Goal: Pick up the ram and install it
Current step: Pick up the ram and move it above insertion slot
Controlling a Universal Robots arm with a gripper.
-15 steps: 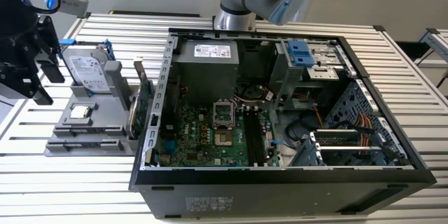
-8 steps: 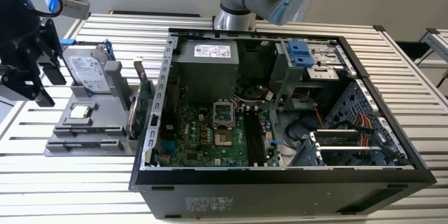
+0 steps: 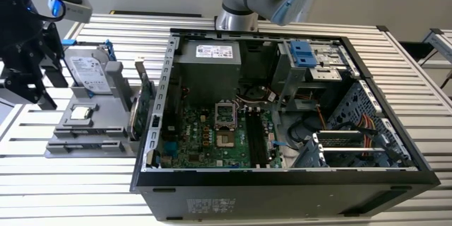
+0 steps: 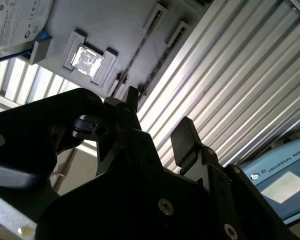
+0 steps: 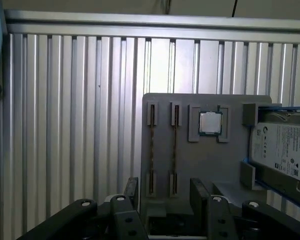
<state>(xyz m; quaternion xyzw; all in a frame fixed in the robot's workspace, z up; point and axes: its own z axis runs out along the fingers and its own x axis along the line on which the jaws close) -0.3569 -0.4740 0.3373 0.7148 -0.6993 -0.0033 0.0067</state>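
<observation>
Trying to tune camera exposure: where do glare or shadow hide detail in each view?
In the second wrist view the small square silver chip in the grey tray blows out white, and the black two-finger gripper is near-silhouette; in the first wrist view bright streaks run along the ribbed aluminium table; the exterior view is mostly evenly lit.

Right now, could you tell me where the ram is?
In the first wrist view the ram stands on edge in the grey holder's slot, beside the processor; the holder lies at the exterior view's left of the case.
</observation>
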